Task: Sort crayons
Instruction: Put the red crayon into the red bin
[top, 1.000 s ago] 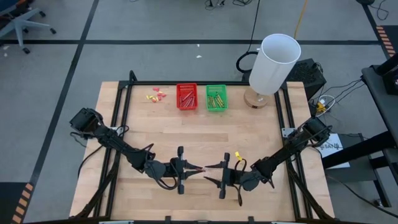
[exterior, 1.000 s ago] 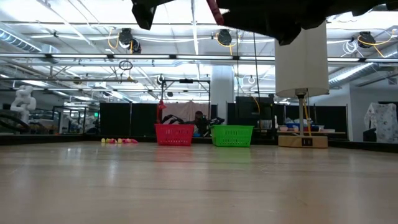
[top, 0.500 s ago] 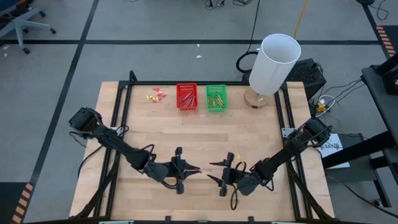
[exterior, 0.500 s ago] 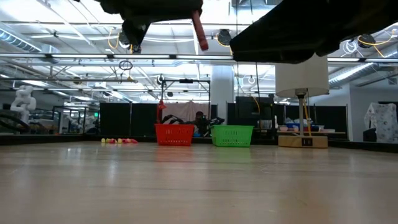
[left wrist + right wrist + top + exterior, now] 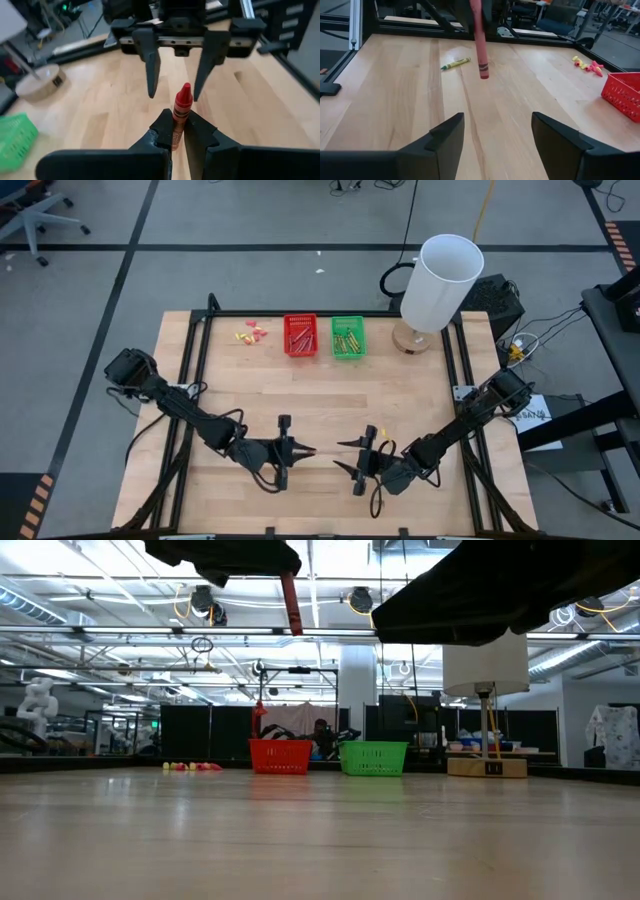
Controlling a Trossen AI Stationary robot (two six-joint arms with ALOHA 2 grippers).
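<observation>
arms: two, dark, jointed | cables: black loops along each | left tool (image 5: 302, 451): matte black tapered fingers | right tool (image 5: 345, 457): same build

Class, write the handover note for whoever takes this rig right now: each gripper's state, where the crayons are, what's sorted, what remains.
Left gripper: shut on a red crayon, held above the table's near middle.
Right gripper: open, empty, facing the left one.
Done: red basket and green basket at the far edge both hold crayons.
Left: red crayon goes to the red basket; a green crayon lies loose on the table.
</observation>
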